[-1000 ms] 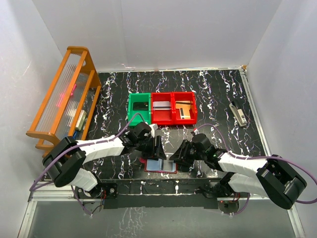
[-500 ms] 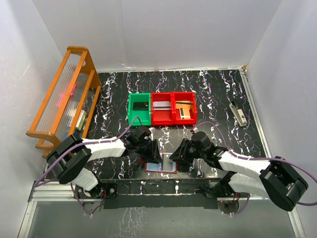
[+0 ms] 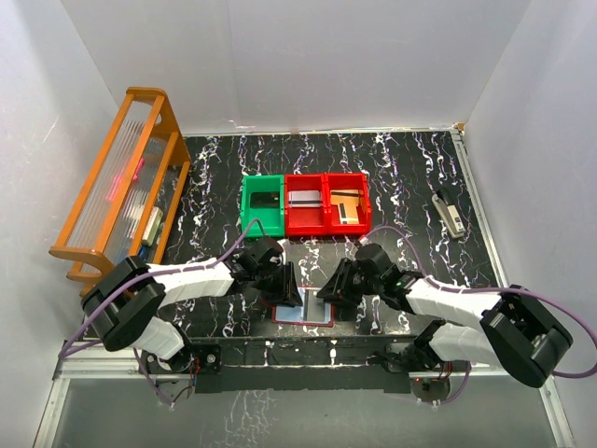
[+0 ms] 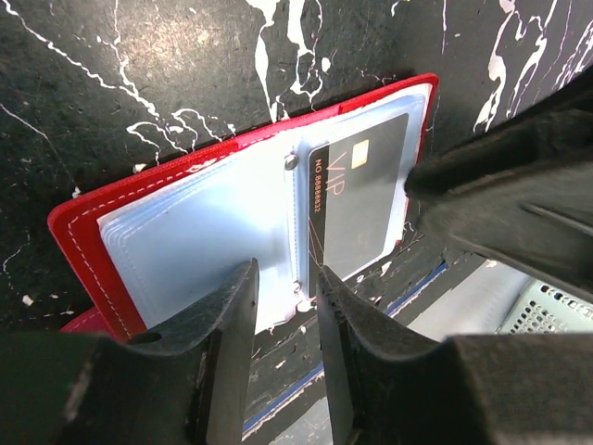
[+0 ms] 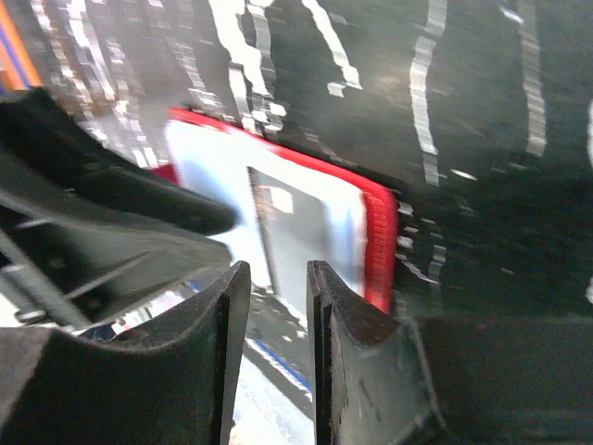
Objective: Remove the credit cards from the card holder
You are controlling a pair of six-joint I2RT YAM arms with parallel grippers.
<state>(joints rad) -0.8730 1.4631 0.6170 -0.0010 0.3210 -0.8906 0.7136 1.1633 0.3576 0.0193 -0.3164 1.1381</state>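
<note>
Wallet [image 4: 185,232]: I see it open, dark card [image 4: 361,199] inside
Left gripper [image 4: 285,273]: jaws slightly apart above its near edge
Right gripper [image 5: 276,271]: jaws slightly apart

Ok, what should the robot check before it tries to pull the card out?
1. Dark-red leather card holder lies open: ok.
2. Black VIP plastic card out of its pale clear plastic sleeve: not ok, it sits inside.
3. Left claw empty, jaws slightly apart: ok.
4. Right claw empty, jaws slightly apart: ok.
5. More cards in the other sleeves: cannot tell.
</note>
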